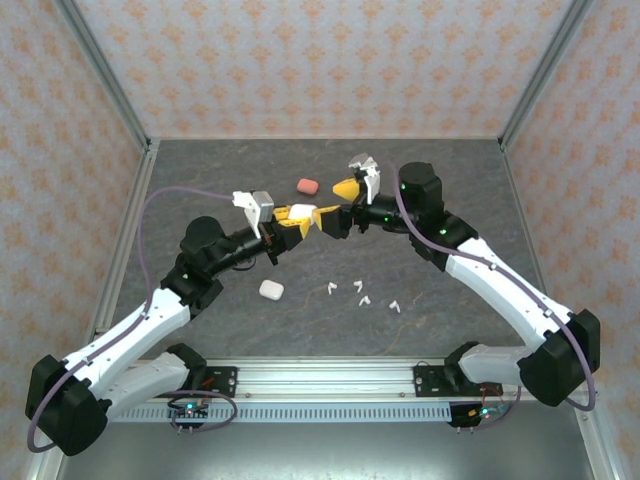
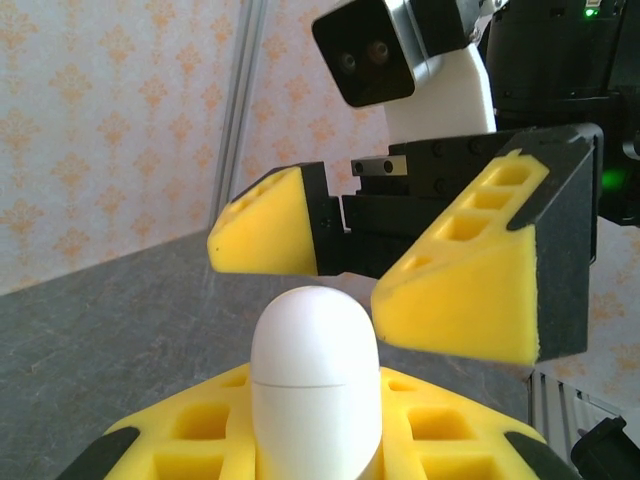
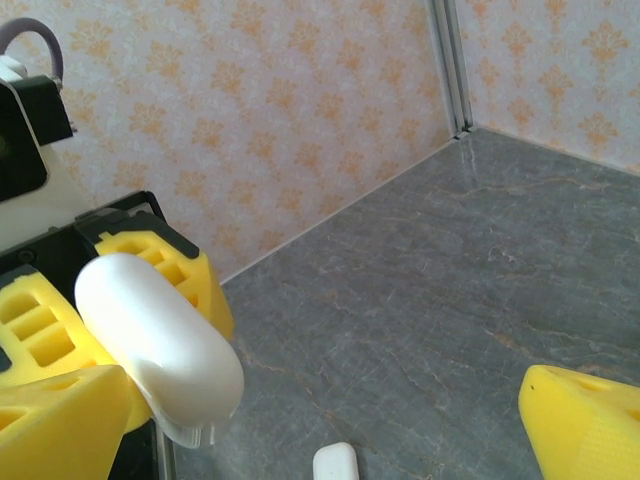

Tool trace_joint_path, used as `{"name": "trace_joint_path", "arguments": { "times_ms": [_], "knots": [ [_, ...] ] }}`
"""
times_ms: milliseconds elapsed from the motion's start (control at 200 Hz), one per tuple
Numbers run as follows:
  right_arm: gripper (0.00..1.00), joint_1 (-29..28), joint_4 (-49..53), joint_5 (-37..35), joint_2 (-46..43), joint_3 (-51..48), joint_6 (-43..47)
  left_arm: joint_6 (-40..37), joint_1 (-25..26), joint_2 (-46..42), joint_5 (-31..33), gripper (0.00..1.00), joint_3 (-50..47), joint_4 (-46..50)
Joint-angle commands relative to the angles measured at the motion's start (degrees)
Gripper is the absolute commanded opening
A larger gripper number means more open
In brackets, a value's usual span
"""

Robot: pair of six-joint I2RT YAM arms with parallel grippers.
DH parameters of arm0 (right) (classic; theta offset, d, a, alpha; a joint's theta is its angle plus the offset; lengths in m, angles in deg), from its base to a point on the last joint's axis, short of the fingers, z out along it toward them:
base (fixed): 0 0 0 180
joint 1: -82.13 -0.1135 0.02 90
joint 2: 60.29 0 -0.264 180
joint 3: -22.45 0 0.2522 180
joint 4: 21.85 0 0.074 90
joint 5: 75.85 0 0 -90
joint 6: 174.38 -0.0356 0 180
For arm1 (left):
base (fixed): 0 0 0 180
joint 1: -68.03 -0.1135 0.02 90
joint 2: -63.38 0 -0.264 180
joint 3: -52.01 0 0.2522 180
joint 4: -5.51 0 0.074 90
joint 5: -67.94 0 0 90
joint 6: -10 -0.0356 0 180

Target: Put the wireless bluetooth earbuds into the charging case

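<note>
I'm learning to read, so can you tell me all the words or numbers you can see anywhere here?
None: no words, numbers or logos can be read.
The white charging case looks plain on the side that shows.
The pink case and the other white case are too small to tell.
The wallpaper has only flower-like shapes, not letters.

Seen from above, a gray table top [image 1: 220, 170] that looks like stone sits in the middle. Pale pink walls with little orange flower shapes stand at 9 o'clock [image 1: 50, 150], 12 o'clock [image 1: 330, 60] and 3 o'clock [image 1: 600, 130]. Metal posts stand at 10 o'clock [image 1: 100, 65] and 2 o'clock [image 1: 545, 65]. A silver rail [image 1: 330, 375] lies at 6 o'clock. The light is soft.
</note>
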Motion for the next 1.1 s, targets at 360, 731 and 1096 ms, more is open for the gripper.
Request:
{"name": "trace_joint_path", "arguments": {
  "times_ms": [360,731,1096],
  "knots": [
    [1.0,-0.08,-1.72,-3.04,2.35,2.93,-0.85,-1.75,0.39,0.95,-1.24,0.0,1.28,-1.77],
    [1.0,0.85,-0.64,-1.94,6.0,7.26,-0.47,-3.07,0.86,1.2,-2.01,0.0,1.61,-0.37],
    [1.0,3.04,0.8,-3.27,0.21,6.87,-1.42,-4.85,0.87,-0.17,1.1,0.0,0.24,0.2]
  ]
}}
